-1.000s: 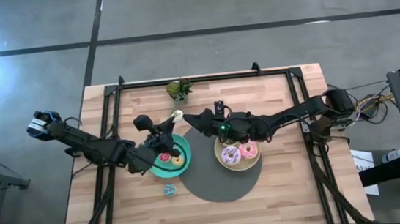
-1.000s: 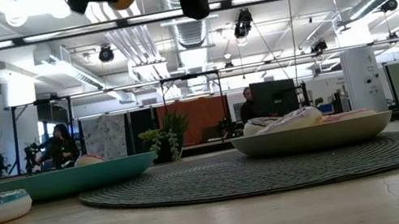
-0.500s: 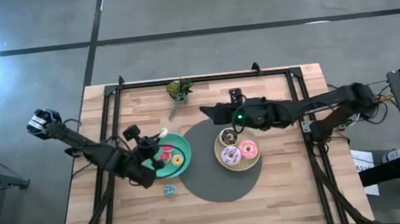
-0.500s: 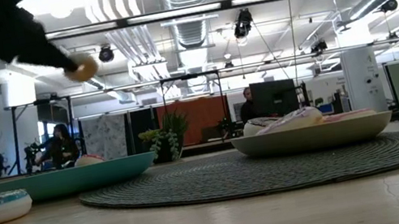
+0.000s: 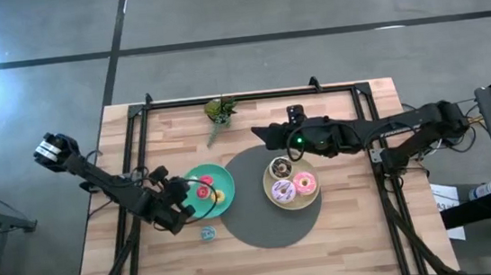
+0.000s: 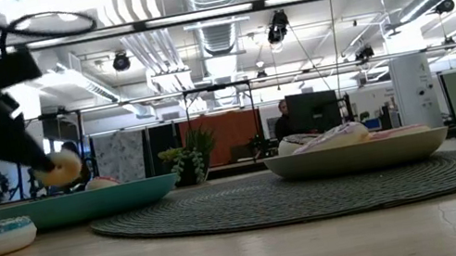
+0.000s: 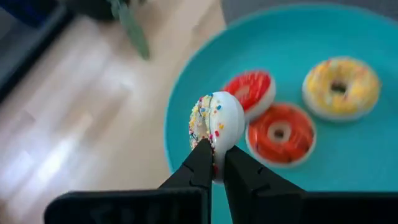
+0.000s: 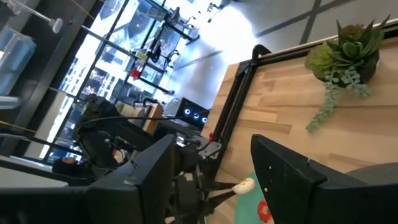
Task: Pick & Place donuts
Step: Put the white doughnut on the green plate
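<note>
My left gripper (image 7: 219,163) is shut on a small white sprinkled donut (image 7: 216,124) and hangs just above the left rim of the teal plate (image 5: 223,177). In the low view that donut (image 6: 59,167) is above the plate's rim (image 6: 81,204). An orange (image 7: 281,132) and a yellow donut (image 7: 341,87) lie flat on the plate, and a red one leans on the orange one. My right gripper (image 5: 260,136) is open with nothing in it, high over the mat's far edge. Three larger donuts lie on the pale-yellow plate (image 5: 313,200). A blue donut (image 5: 208,233) lies on the wood. My left gripper pinches the white donut's ring (image 7: 214,149) between its two fingertips, one on each flat face, at the rim nearest the gripper. The fingers slant down from the table's left side. The donut stands on edge beyond the fingertips, clear of the teal plate.
A dark round mat (image 5: 263,222) lies under the pale-yellow plate at the table's middle. A little green plant (image 5: 219,111) stands at the far edge. A black frame rail (image 5: 251,97) borders the tabletop. Bare wood stretches along the near edge (image 5: 267,271).
My left gripper has come down with the white donut and gone toward the table's near left, from high up near the teal plate's far rim to just above the teal plate's left rim, its wrist turning on the way. My right gripper has drawn back toward the table's right edge.
</note>
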